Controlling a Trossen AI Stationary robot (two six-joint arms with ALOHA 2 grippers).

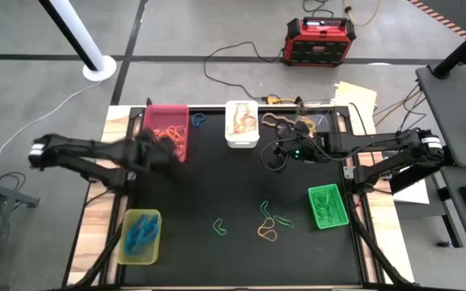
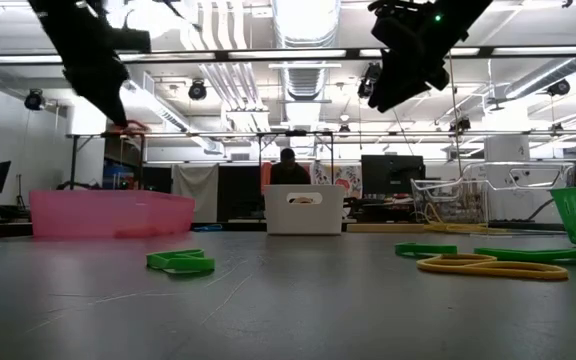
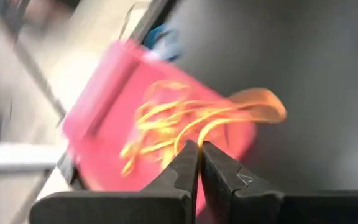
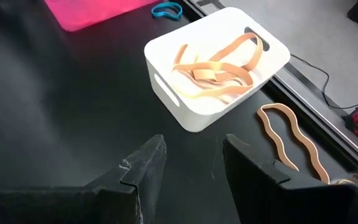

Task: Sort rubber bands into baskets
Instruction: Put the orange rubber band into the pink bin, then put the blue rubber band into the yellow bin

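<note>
My left gripper (image 3: 199, 152) is shut on an orange rubber band (image 3: 257, 104), high above the pink basket (image 1: 167, 128), which holds several orange bands. In the low view the gripper (image 2: 124, 122) shows an orange bit at its tip. My right gripper (image 4: 194, 152) hangs open above the mat, next to the white basket (image 4: 219, 68) with tan bands in it. A green basket (image 1: 328, 206) and a yellow-green basket (image 1: 140, 236) with blue bands stand near the front. Loose green bands (image 1: 219, 227) and an orange band (image 1: 267, 234) lie on the mat. My left gripper pinches one end of the orange band (image 3: 211, 126) between its shut fingertips, which slant down toward the pink basket. The band's loop stands out past the tips, lifted clear of the mat. Blur hides how much of the band lies between the fingers.
A blue band (image 1: 198, 120) lies between the pink and white baskets. Tan bands (image 1: 285, 123) and cables lie at the mat's far right. A red-and-black power box (image 1: 320, 42) sits on the floor beyond the table. The middle of the black mat (image 1: 217, 182) is bare.
</note>
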